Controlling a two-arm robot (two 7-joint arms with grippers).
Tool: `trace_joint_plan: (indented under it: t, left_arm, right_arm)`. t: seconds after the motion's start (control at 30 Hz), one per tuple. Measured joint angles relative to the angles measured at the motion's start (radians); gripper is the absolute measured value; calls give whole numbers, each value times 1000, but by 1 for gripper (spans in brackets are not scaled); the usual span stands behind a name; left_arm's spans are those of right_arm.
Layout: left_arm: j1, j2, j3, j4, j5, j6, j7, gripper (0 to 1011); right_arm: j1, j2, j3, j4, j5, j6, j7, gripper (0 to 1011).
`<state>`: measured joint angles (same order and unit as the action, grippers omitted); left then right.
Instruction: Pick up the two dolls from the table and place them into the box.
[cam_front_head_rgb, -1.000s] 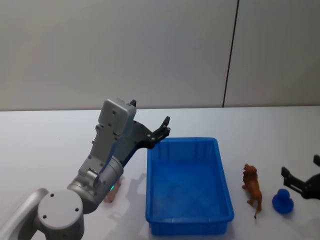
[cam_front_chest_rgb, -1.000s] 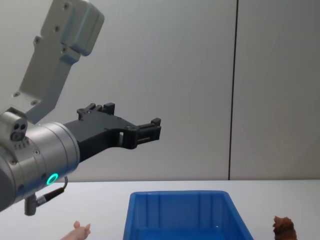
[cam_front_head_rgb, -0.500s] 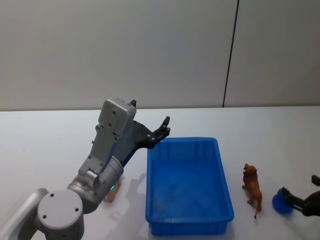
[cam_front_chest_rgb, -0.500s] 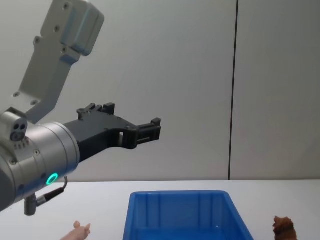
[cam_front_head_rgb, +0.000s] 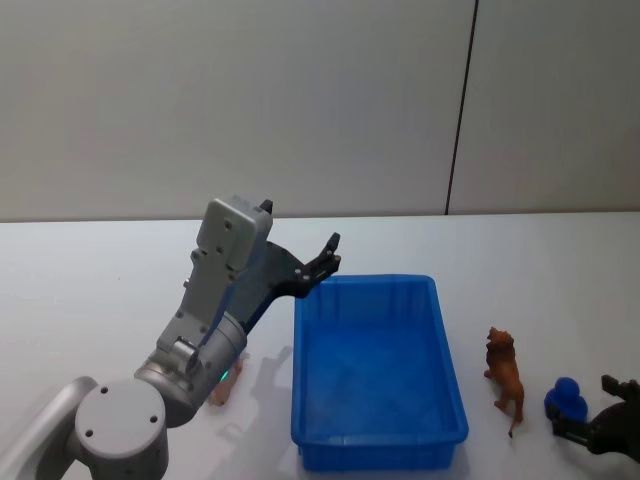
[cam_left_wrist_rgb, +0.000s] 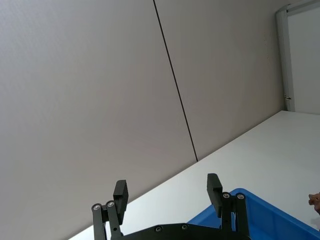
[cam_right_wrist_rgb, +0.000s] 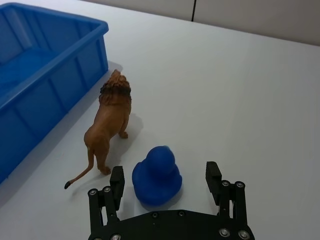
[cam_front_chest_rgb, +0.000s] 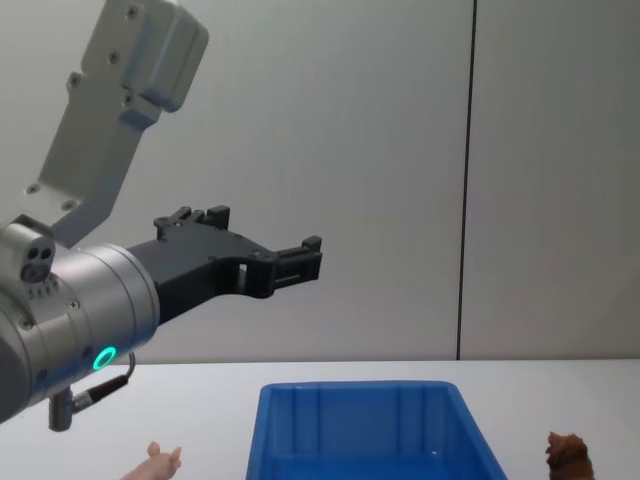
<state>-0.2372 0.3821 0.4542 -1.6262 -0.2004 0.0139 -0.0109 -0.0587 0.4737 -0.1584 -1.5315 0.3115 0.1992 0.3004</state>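
The reddish-brown doll, a lion figure (cam_front_head_rgb: 505, 378) (cam_right_wrist_rgb: 107, 130) (cam_front_chest_rgb: 568, 455), stands on the white table just right of the blue box (cam_front_head_rgb: 445, 350) (cam_right_wrist_rgb: 95, 30) (cam_front_chest_rgb: 350, 390). The pale pink doll (cam_front_head_rgb: 220, 390) (cam_front_chest_rgb: 160, 460) lies left of the box, mostly hidden by my left arm. My left gripper (cam_front_head_rgb: 328, 258) (cam_front_chest_rgb: 300, 262) (cam_left_wrist_rgb: 167, 187) hangs open in the air above the box's far left corner, holding nothing. My right gripper (cam_front_head_rgb: 588, 407) (cam_right_wrist_rgb: 165, 175) is open low over the table at the near right, its fingers on either side of a blue toy, right of the lion.
The blue duck-shaped toy (cam_front_head_rgb: 566, 400) (cam_right_wrist_rgb: 157, 175) sits a little right of the lion's hind legs. The box is empty inside. A grey wall stands behind the table.
My right gripper has come down toward the table, now straddling the blue toy. The left arm, the dolls and the box have not moved.
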Motion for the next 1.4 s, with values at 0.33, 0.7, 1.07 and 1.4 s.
trace_joint_plan:
  t: [0.33,0.7,1.07,1.4]
  left_arm:
    - [0,0,0,0,0,0,0,1001]
    - [0,0,0,0,0,0,0,1001]
    - [0,0,0,0,0,0,0,1001]
    - [0,0,0,0,0,0,0,1001]
  right_arm:
    - [27,-19,-20,46,-35,9,32,1001]
    - [56,-38,-32,87,-50,8,33,792]
    - [68,-46,-34,106,-52,-6,18,546]
    - [66,-46,-29,89,-48,-58,-8,470]
